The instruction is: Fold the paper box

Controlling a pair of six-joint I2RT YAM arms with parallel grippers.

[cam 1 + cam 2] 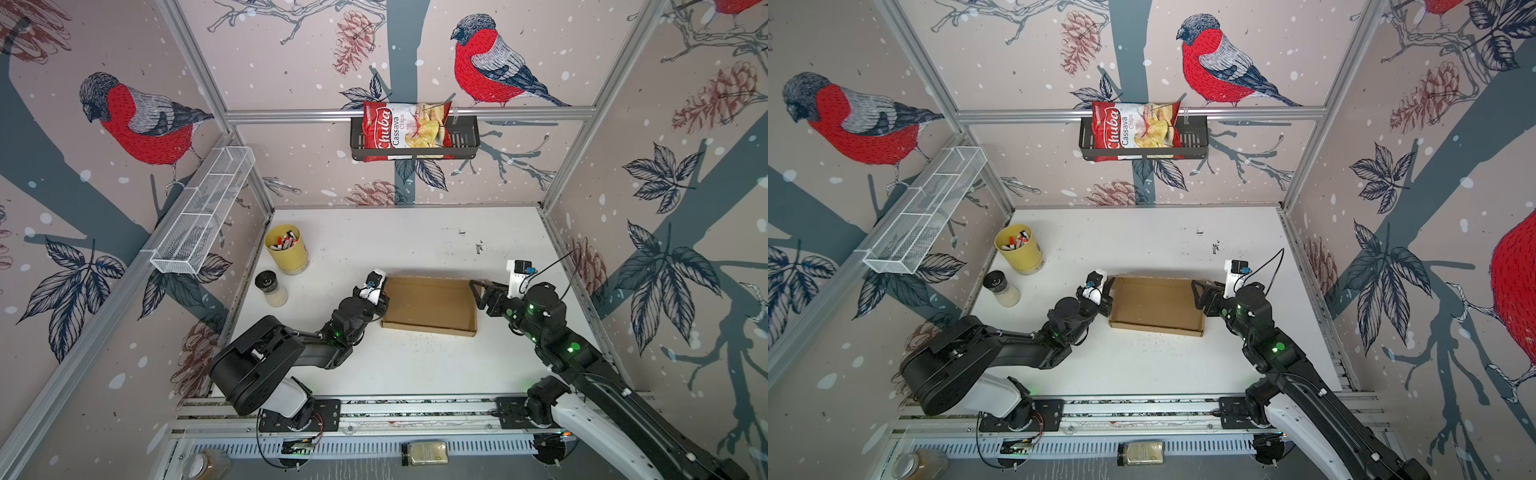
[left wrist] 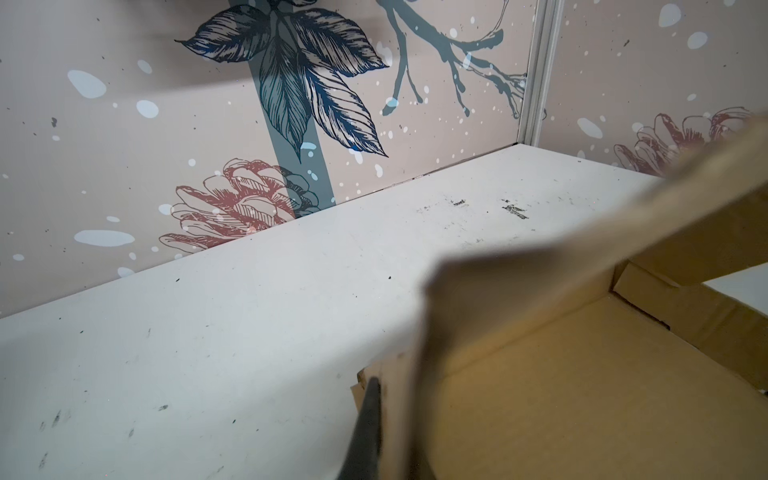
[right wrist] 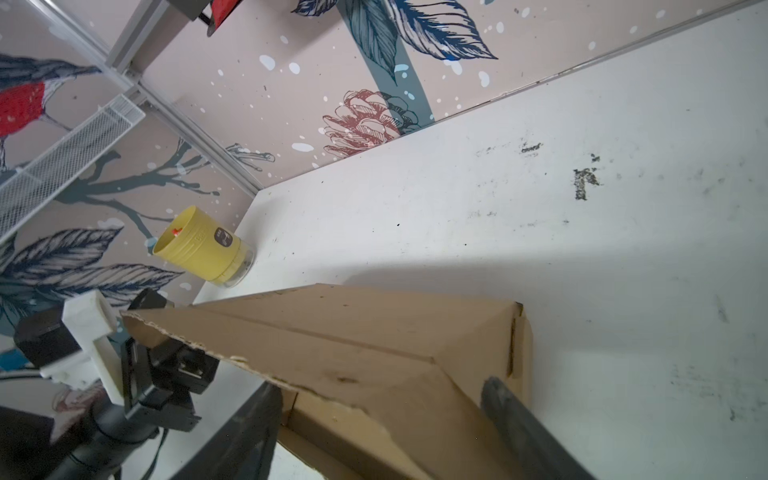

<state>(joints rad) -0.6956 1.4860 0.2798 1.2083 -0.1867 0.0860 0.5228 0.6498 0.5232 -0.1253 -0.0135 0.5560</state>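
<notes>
Left wrist view: left gripper (image 1: 384, 293) is clamped tight on the upright left wall of the paper box (image 1: 430, 305). One dark finger (image 2: 369, 419) lies against the wall's outer face, low-centre of frame; the other is hidden behind cardboard. A blurred flap runs up toward the upper right of that frame, v. close to lens, w/ the box floor below it.

Right wrist view: right gripper (image 3: 380, 384) stands wide, fingers either side of the box's right end, one at lower centre, one at lower right. Ragged-edged cardboard sits btwn them; can't tell if either finger actually touches it.

Both top views: box is a shallow open brown tray, flat on the white tabletop (image 1: 415, 365), approx. centre of frame, left gripper at its left edge & right gripper at its right edge.

Further out, left of the box: a black-lidded jar (image 1: 271, 287), and just above it a yellow cup (image 1: 287, 249) w/ pens. A white wire shelf (image 1: 203, 212) hangs on the wall at mid-left. Top centre: a red chips bag (image 1: 405, 129) in a black basket (image 1: 465, 141) on the back rail.
</notes>
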